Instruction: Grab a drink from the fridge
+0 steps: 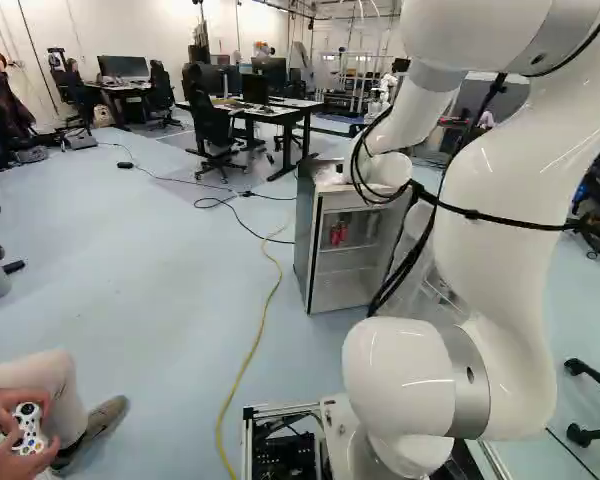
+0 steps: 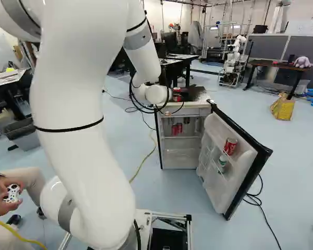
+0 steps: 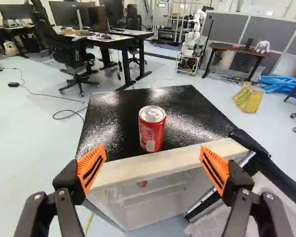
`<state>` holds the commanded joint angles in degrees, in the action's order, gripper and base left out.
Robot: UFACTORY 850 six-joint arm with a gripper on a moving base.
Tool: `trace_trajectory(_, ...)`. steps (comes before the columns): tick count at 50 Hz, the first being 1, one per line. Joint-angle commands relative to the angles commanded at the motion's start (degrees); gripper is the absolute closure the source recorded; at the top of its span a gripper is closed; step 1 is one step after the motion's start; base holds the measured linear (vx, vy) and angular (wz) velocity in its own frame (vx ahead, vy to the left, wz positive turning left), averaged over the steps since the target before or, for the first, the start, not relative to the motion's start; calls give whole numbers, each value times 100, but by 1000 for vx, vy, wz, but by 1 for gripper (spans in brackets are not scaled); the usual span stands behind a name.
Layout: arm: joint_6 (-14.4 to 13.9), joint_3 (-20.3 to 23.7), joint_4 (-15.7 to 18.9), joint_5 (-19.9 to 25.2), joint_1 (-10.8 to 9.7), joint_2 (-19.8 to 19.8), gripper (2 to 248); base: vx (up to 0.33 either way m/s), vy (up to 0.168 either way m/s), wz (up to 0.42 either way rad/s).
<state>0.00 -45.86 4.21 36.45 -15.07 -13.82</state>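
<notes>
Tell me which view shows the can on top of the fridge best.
The wrist view: the red can stands whole there on the fridge's black top, ahead of the open pincer. The right base view shows it small, beside the arm's white end. The left base view does not show it.

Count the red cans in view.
4 that I can make out: one red can on top of the fridge, one in its open door, and a pair of cans side by side inside. More may be hidden inside.
</notes>
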Motion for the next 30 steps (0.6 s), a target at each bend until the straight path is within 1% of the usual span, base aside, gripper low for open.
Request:
trace_trajectory(16, 0, 280, -130, -837, -258, 442, 3, 0, 0, 0)
trace_trajectory(30, 0, 332, -274, -1645, -520, 670, 3, 0, 0, 0)
